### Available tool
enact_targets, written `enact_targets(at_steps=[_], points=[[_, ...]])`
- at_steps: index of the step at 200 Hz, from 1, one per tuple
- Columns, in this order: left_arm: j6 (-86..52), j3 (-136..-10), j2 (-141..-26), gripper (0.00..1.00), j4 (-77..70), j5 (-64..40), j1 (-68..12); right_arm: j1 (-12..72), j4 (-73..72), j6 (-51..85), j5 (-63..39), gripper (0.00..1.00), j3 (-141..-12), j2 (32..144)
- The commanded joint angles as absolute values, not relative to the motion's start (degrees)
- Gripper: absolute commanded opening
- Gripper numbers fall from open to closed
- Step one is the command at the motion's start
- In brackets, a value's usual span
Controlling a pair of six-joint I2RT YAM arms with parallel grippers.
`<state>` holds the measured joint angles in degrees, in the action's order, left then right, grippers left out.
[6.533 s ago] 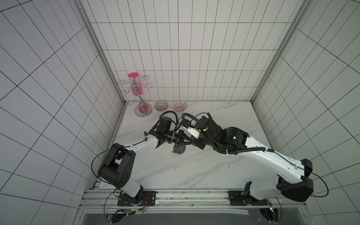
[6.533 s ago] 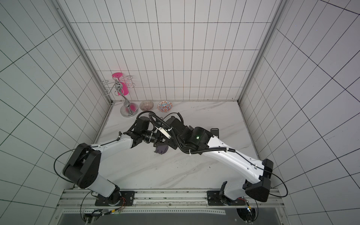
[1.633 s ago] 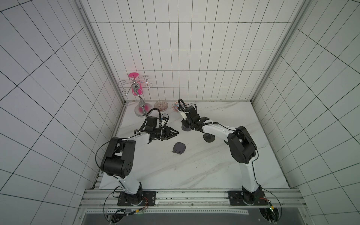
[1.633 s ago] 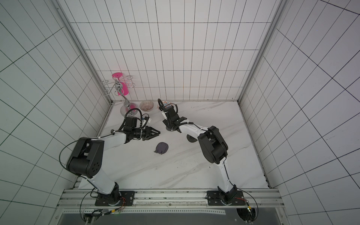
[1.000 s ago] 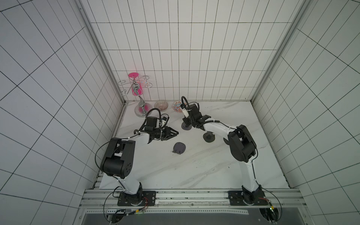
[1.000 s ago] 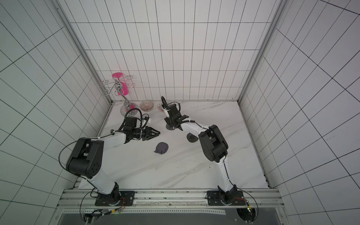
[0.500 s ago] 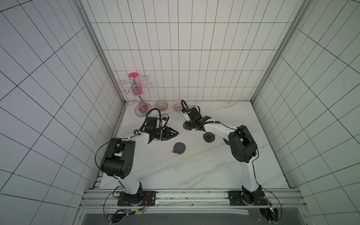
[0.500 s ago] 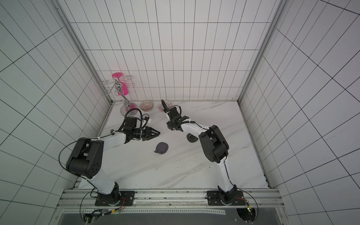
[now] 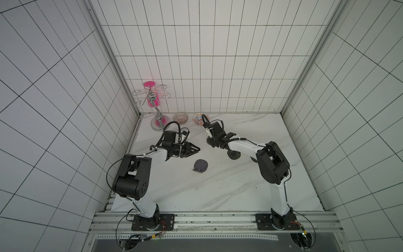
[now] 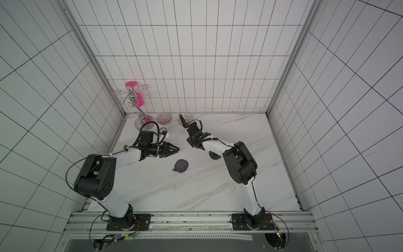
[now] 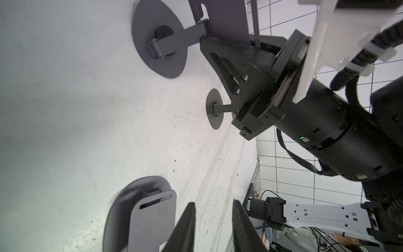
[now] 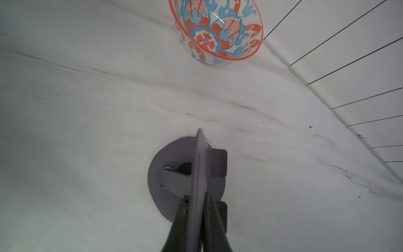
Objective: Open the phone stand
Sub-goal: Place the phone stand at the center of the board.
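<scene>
Bright, even overhead light, soft shadows on the table (image 9: 218, 185), wide-angle curvature at edges, close-range wrist-view blur.

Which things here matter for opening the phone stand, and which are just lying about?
Job:
phone stand, its plate pinched by the right gripper
folded stand, probably next
left gripper, open and empty

Lying about:
opened stand
patterned bowl
brown bowl
chrome rack
</scene>
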<state>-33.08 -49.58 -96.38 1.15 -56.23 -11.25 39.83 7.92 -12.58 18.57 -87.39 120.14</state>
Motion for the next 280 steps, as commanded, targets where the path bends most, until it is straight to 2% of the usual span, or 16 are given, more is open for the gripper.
enact_targets(at_steps=[1, 14, 51, 101, 129, 153, 185, 192, 208, 233, 251, 280], points=[[-32.2, -49.1, -95.7, 0.31, 0.8, -57.3, -11.8, 42.7, 11.3, -17.9, 29.9, 0.0, -85.4, 128.0], [-32.2, -49.1, -95.7, 0.31, 0.8, -57.5, -12.1, 43.5, 10.8, -18.0, 31.6, 0.0, -84.7, 129.1], [-32.2, -49.2, -95.7, 0.31, 0.8, -57.8, -12.7, 41.2, 15.5, -11.4, 26.4, 0.0, -85.8, 128.9], [-32.1, -49.2, -95.6, 0.31, 0.9, -57.7, -12.9, 31.9, 20.1, -1.3, 2.3, 0.0, -86.9, 122.0], [-32.1, -49.4, -96.2, 0.29, 1.3, -57.5, -13.2, 27.7, 26.1, 2.0, -7.6, 0.0, -92.2, 124.4], [-31.9, -49.5, -96.1, 0.29, 1.6, -57.4, -13.6, 27.7, 30.9, 1.3, -7.8, 0.0, -95.1, 127.0], [-31.7, -49.5, -95.9, 0.29, 1.6, -57.6, -14.2, 28.9, 27.8, 1.1, -7.3, 0.0, -91.2, 123.9], [-31.7, -49.5, -95.9, 0.29, 1.6, -57.6, -14.2, 29.0, 27.4, 1.1, -7.4, 0.05, -90.7, 123.1], [-31.7, -49.5, -95.9, 0.29, 1.6, -57.7, -14.2, 28.9, 27.1, 1.1, -7.2, 0.24, -90.6, 122.1], [-31.7, -49.4, -95.4, 0.29, 1.6, -57.8, -14.4, 28.8, 27.0, 1.4, -8.3, 0.43, -90.0, 120.7], [-31.6, -49.2, -95.1, 0.29, 1.7, -58.1, -14.5, 28.7, 26.3, 1.7, -9.5, 0.5, -89.6, 119.2], [-31.3, -49.3, -94.9, 0.29, 2.1, -58.0, -14.6, 28.7, 26.4, 1.6, -9.0, 0.51, -89.7, 115.9]])
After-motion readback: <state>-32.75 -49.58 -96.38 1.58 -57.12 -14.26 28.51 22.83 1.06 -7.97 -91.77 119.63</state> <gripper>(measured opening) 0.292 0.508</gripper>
